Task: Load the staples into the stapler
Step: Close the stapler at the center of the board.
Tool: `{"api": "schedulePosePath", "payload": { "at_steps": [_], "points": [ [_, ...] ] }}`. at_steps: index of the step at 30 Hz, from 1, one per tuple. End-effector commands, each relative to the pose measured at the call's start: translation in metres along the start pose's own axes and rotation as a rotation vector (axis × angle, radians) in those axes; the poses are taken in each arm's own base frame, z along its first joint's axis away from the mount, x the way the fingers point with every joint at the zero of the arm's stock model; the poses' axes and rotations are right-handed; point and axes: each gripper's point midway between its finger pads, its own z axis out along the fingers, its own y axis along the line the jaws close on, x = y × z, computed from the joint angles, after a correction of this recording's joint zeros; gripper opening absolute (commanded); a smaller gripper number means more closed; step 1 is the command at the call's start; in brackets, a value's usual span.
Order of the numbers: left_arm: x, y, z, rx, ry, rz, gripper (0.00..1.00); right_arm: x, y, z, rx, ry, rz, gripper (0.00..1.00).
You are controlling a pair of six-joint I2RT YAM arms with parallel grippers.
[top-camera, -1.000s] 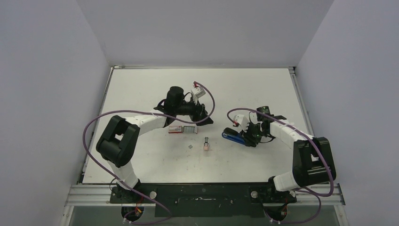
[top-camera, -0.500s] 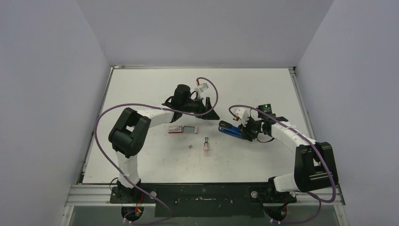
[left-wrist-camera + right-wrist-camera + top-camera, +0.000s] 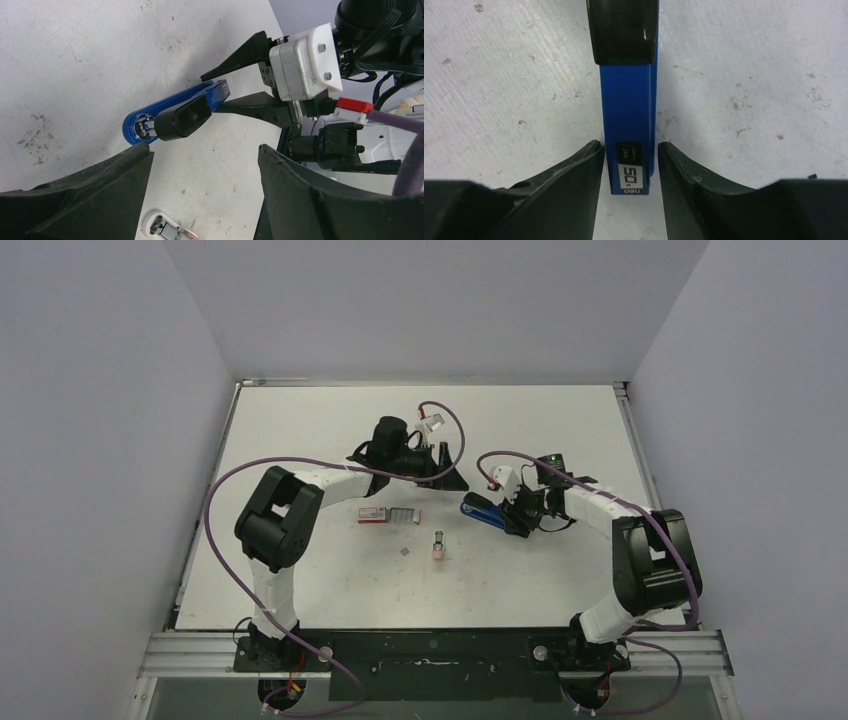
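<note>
Top external view: the red-and-white staple box (image 3: 372,515) lies mid-table, its inside hidden, grey staple strips (image 3: 403,515) at its right end; the blue stapler (image 3: 485,512) is further right, the right gripper (image 3: 512,515) at its right end. Left wrist view: the left gripper (image 3: 205,155) is spread wide and empty, facing the stapler (image 3: 175,112). Right wrist view: the right gripper's fingers (image 3: 574,175) flank the stapler's (image 3: 629,100) rear end; clamped or released, I cannot tell.

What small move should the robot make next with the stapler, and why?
Probably close the right gripper firmly on the stapler: it straddles the blue rear end, but whether it grips firmly is unclear. The open left gripper hovers near the black end.
</note>
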Motion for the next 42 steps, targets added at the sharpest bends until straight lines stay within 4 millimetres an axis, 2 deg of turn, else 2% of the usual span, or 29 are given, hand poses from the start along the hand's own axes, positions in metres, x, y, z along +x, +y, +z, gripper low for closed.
{"api": "schedulePosePath", "payload": {
  "at_steps": [1, 7, 12, 13, 17, 20, 31, 35, 38, 42],
  "points": [
    [-0.021, -0.018, -0.004, 0.019, -0.044, 0.084, 0.76, -0.018, -0.007, 0.007, 0.019, -0.015, -0.027, 0.47],
    [-0.019, -0.016, -0.005, 0.015, -0.039, 0.089, 0.77, -0.025, -0.008, 0.016, 0.022, -0.009, -0.033, 0.48],
    [-0.017, -0.014, -0.005, 0.013, -0.03, 0.093, 0.77, -0.018, -0.009, 0.02, 0.019, 0.022, -0.025, 0.47],
    [-0.018, -0.014, -0.006, 0.011, -0.031, 0.098, 0.77, -0.015, -0.008, 0.021, 0.016, 0.031, -0.022, 0.45],
    [-0.018, -0.013, -0.007, -0.004, -0.033, 0.12, 0.77, -0.007, -0.005, 0.021, -0.007, 0.051, -0.012, 0.21],
    [-0.018, -0.012, -0.008, -0.01, -0.038, 0.127, 0.77, -0.009, -0.008, 0.017, -0.008, 0.032, -0.003, 0.06],
    [-0.022, -0.016, -0.003, 0.009, -0.045, 0.075, 0.77, -0.061, -0.018, -0.009, 0.066, -0.173, -0.063, 0.05],
    [-0.022, -0.016, -0.002, 0.008, -0.046, 0.073, 0.77, -0.073, -0.021, -0.016, 0.084, -0.211, -0.066, 0.05],
    [-0.022, -0.016, -0.002, 0.009, -0.044, 0.066, 0.77, -0.067, -0.023, -0.012, 0.082, -0.175, -0.058, 0.05],
    [-0.022, -0.017, -0.002, 0.009, -0.045, 0.066, 0.77, -0.038, -0.022, 0.003, 0.057, -0.075, -0.03, 0.07]
  ]
}}
